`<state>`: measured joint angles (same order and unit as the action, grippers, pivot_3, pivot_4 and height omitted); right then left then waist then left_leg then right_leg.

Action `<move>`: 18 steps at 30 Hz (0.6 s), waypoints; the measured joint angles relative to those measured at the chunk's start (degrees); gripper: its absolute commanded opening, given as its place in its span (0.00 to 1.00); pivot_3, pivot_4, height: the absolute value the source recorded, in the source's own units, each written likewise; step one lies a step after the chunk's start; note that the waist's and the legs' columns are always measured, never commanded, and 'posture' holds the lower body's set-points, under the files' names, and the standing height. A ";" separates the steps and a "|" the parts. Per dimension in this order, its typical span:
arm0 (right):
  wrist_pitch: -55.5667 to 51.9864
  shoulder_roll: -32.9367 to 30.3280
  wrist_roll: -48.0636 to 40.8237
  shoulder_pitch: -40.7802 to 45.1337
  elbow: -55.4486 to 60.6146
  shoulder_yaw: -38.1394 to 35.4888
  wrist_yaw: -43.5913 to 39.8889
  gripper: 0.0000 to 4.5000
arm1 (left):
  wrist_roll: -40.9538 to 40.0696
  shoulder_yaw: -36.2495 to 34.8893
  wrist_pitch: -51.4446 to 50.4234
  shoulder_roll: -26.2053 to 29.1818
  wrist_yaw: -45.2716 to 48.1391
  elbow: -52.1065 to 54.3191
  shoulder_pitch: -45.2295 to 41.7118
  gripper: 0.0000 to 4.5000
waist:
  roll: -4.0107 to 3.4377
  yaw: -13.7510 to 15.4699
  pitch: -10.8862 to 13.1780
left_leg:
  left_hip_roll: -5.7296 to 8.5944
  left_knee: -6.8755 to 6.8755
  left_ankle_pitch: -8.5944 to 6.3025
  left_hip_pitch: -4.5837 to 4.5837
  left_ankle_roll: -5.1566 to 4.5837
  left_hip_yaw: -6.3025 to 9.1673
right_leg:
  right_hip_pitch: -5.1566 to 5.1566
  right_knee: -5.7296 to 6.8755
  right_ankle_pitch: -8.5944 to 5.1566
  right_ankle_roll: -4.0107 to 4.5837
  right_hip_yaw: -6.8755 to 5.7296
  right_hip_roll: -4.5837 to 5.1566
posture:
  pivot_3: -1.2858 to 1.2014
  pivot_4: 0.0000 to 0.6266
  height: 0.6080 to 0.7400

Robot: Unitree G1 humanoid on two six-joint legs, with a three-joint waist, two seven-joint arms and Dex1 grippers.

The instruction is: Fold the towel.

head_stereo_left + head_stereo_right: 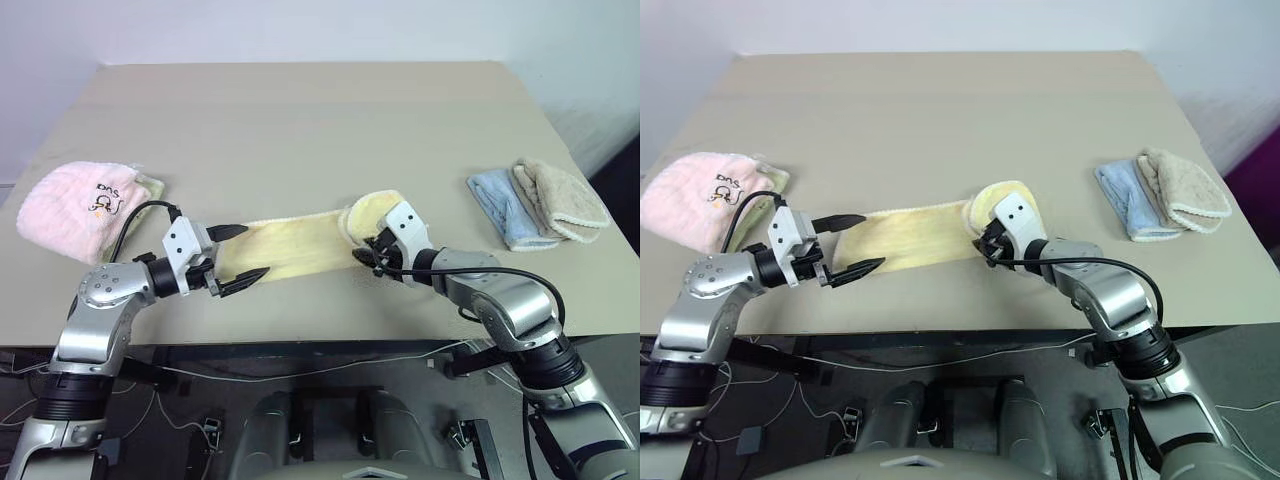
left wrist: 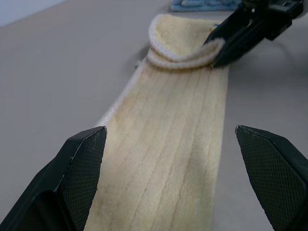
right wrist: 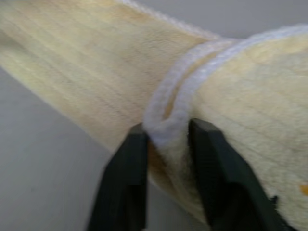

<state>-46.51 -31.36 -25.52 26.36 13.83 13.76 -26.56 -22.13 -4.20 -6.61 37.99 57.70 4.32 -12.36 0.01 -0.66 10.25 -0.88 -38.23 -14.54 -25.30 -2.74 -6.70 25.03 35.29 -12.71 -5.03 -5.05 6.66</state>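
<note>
The towel lies on the table as a long pale yellow strip, running left to right near the front edge. Its right end is folded back over itself, and the whitish hem curls across the strip. My right gripper is at that folded end, fingers parted a little and astride the hem, which touches both fingers. My left gripper hovers wide open at the strip's left end, one finger on each side of it, touching nothing. The left wrist view looks along the strip to the right gripper.
A pink towel with a dark logo sits at the table's left edge. Folded light blue and beige towels lie at the right. The table's front edge runs just below both grippers. Bare tabletop stretches behind the strip.
</note>
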 measured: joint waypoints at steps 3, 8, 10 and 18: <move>-0.30 -0.48 -1.56 -2.07 2.42 -3.05 -2.17 0.77 | -2.94 -0.52 -3.12 -1.44 -1.15 3.14 1.98 1.00 | 0.00 0.02 0.00 | 0.00 0.00 0.00 -0.01 0.00 0.01 | -0.01 -0.01 0.01 -0.01 0.00 0.01 | 0.52 0.24 1.00; 0.88 -3.41 -4.50 -4.63 8.00 -9.76 -6.65 0.80 | -9.84 -2.26 -10.15 -3.83 -5.08 10.90 7.12 1.00 | 0.01 0.00 0.00 | -0.01 -0.01 -0.01 0.04 -0.02 0.08 | -0.07 0.00 0.02 -0.04 -0.01 -0.02 | 0.52 0.24 1.00; 2.67 -3.58 -5.07 -4.60 7.54 -12.61 -8.17 0.68 | -14.72 -3.63 -14.03 -6.79 -8.61 14.91 10.19 1.00 | 0.01 -0.01 0.00 | 0.00 -0.02 -0.02 0.05 -0.03 0.10 | -0.11 -0.03 0.02 -0.05 -0.01 0.00 | 0.52 0.24 1.00; 14.80 1.03 0.24 2.52 -12.60 -13.48 -11.38 0.05 | -28.23 -3.92 -25.75 -16.32 -25.43 25.96 18.95 1.00 | 0.05 0.02 -0.02 | -0.01 -0.04 0.00 0.17 -0.02 0.17 | -0.28 -0.02 0.02 -0.04 -0.04 -0.10 | 0.52 0.24 1.00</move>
<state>-31.70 -30.33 -25.29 28.88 1.23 0.28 -37.94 -50.37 -8.12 -32.36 21.67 32.27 30.28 6.59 0.06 -0.64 10.22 -0.88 -38.27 -14.54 -25.13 -2.75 -6.53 24.75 35.27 -12.69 -5.07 -5.09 6.57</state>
